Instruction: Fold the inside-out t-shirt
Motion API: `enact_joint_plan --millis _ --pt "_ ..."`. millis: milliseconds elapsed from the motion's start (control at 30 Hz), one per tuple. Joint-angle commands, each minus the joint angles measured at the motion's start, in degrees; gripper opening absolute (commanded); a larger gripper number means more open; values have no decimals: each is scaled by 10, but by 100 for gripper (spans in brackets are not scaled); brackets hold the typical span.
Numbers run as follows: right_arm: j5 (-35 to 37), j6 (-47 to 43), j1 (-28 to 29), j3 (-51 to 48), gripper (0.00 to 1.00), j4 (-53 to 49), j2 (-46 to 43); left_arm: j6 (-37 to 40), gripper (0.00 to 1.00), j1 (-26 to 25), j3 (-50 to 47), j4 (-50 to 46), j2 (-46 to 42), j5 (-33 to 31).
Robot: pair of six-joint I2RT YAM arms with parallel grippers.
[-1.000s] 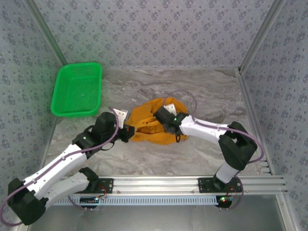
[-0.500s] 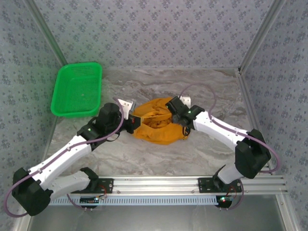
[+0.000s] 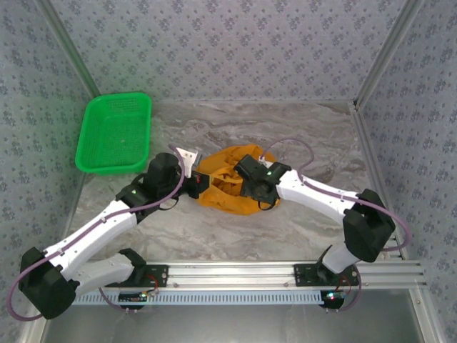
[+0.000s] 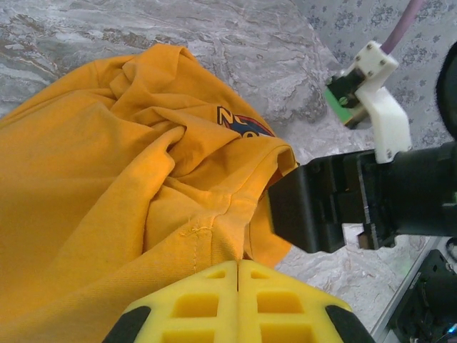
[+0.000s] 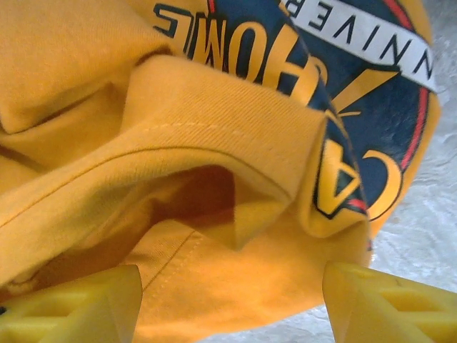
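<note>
Top external view: the inside-out t-shirt [image 3: 230, 191] lies bunched on the marble table [image 3: 307, 136], between the two arms and well apart from the green basket [image 3: 114, 132]. We see the left gripper [image 3: 198, 183] clamped on a fold at the shirt's left edge. The right gripper [image 3: 248, 189] hangs with jaws spread astride a hem beside the dark printed graphic [image 5: 357, 93], gripping nothing. We judge the work at its opening stage, spreading the heap; next, the right fingers must close on that hem and draw it away. Sleeves and collar are lost in the crumple.
</note>
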Motion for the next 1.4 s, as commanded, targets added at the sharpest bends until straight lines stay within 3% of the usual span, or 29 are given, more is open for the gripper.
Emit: enact_joint_plan --millis 0,233,433,633,800,1100,1200,1367 --pt "55 70 10 3 68 12 27 -5 0 2 1 10 -2 17" --pt "106 106 -3 2 58 9 39 -7 0 2 6 2 -3 24" --pt "109 124 -7 -5 56 13 36 -10 0 2 7 1 -4 23" --pt "64 174 -27 0 64 12 20 -11 0 3 8 0 1 25" --pt "50 194 -35 -13 63 45 26 -25 0 2 4 6 3 31" --pt "66 185 -39 1 20 24 34 -20 0 3 14 2 6 34" --pt "13 175 -47 11 2 28 9 -6 0 6 34 -8 13 30" --pt "27 82 -78 90 0 10 -45 45 0 23 114 -30 41 -19"
